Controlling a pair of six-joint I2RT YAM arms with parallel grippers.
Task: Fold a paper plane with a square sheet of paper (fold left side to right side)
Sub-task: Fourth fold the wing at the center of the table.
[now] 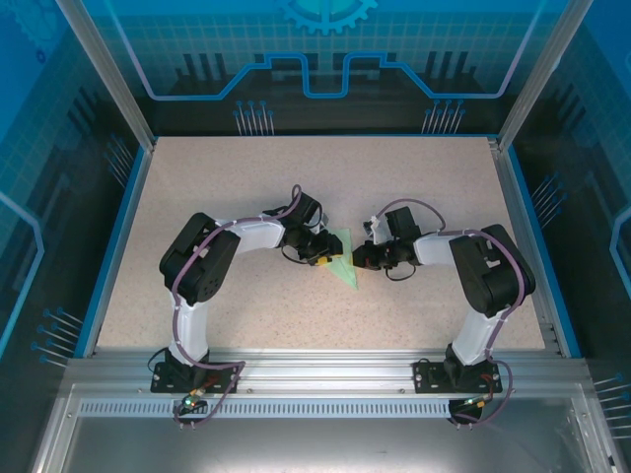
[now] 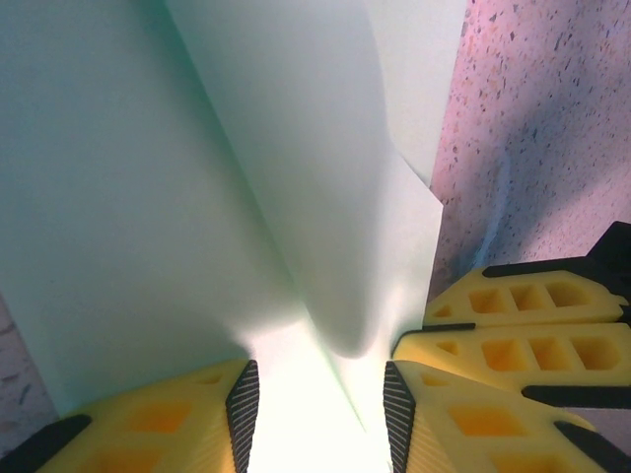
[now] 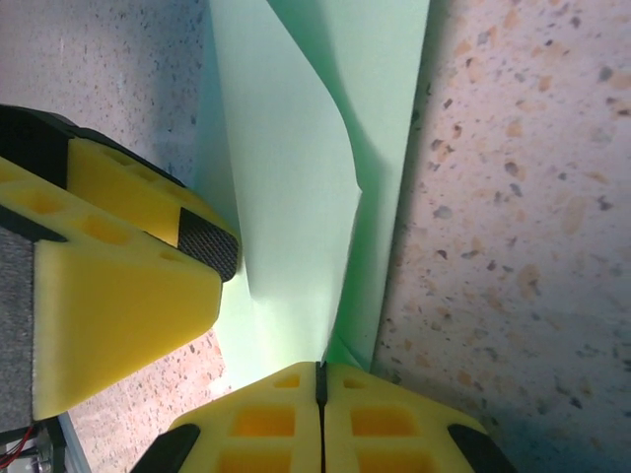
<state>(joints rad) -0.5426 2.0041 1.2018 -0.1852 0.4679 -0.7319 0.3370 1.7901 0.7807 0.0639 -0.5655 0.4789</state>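
From above, the green paper point(image 1: 343, 264) sits in the middle of the desk point(image 1: 246, 187), folded to a point. The left tool point(image 1: 323, 260) and the right tool point(image 1: 359, 259) meet at it, one on each side.

In the left wrist view, the left tool is partly open. The paper bulges up between its fingers point(image 2: 242, 404).

In the right wrist view, the right tool is closed tight and pinches the paper's edge.
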